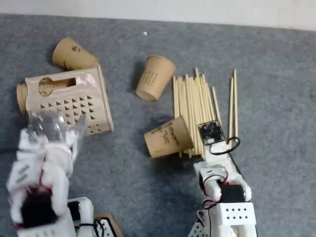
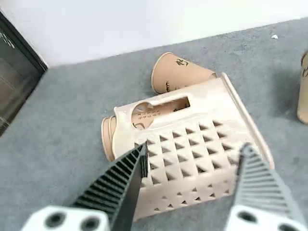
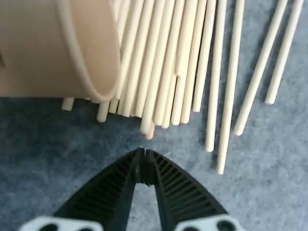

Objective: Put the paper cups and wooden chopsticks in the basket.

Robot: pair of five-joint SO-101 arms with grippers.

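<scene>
Little done, we judge: beige plastic basket (image 1: 74, 106) tipped upper left holds a brown paper cup (image 1: 52, 86); other cups (image 1: 155, 78), wooden chopsticks (image 1: 190, 106) loose mid-frame; left gripper (image 2: 192, 149) jaws wide, right gripper (image 3: 144, 154) jaws closed, empty.

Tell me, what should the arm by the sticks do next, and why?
Probably open the right tool and ease it forward onto the chopsticks: it is shut, empty, just short of their ends, and they lie loose outside the basket.
</scene>
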